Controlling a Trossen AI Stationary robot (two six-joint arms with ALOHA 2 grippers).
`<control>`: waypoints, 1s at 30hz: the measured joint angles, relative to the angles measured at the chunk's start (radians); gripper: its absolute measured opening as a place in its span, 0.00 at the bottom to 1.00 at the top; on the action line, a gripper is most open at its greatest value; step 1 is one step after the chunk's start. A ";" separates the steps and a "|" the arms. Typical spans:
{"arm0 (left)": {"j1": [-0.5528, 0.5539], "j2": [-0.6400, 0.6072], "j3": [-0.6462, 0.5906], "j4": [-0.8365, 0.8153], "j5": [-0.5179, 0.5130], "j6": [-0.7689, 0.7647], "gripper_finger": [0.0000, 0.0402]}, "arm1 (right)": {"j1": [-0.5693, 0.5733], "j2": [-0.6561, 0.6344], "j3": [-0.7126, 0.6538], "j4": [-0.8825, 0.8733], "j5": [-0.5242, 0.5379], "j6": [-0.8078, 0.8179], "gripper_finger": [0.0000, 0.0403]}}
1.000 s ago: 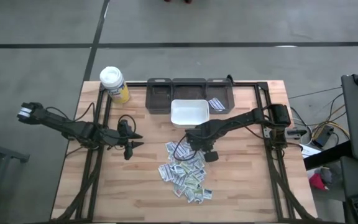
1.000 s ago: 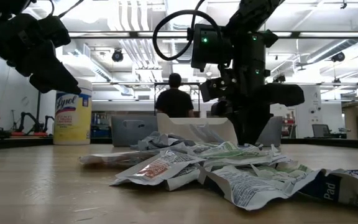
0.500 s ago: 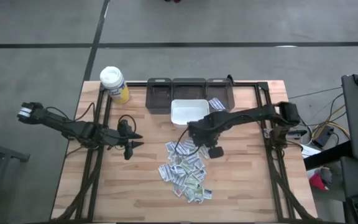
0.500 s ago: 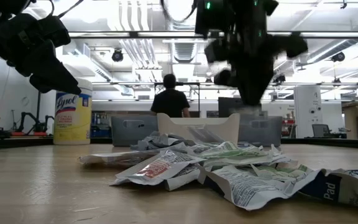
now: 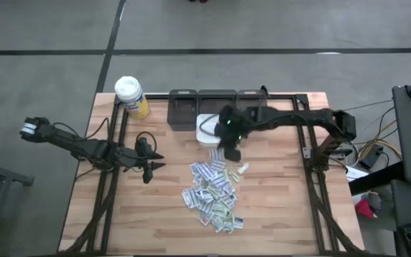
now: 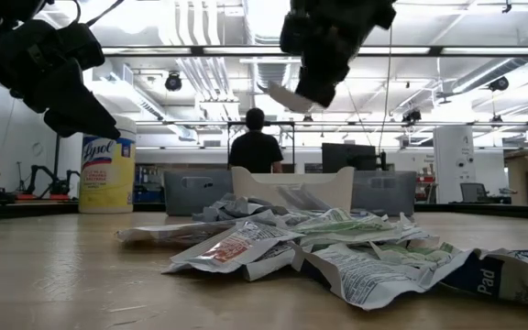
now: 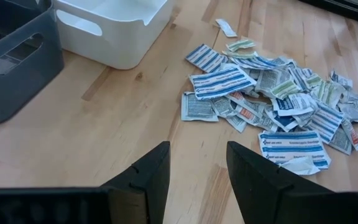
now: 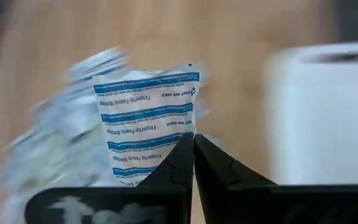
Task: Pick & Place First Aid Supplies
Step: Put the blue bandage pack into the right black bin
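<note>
Fingertip-bandage packet (image 8: 146, 121), white paper with blue stripes, is pinched by one edge in my right fingers (image 8: 193, 163); it may slip short of the right-hand dark grey plastic bin. My left fingers (image 7: 194, 177) wait part open.

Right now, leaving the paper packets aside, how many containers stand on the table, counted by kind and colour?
Dark grey bins: 3
White bin: 1
Lysol wipes canister with white lid: 1
Total: 5
</note>
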 joint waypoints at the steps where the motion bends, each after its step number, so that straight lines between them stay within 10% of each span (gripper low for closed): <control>1: 0.000 0.000 0.000 0.001 0.000 0.000 0.40 | -0.016 -0.019 0.001 -0.010 0.090 0.021 0.02; 10: 0.000 0.000 0.000 0.003 0.000 -0.002 0.40 | -0.159 -0.143 0.000 -0.194 0.823 0.051 0.02; 30: 0.000 0.000 0.000 0.011 0.000 -0.002 0.40 | -0.478 0.091 -0.002 -0.261 0.475 -0.457 0.02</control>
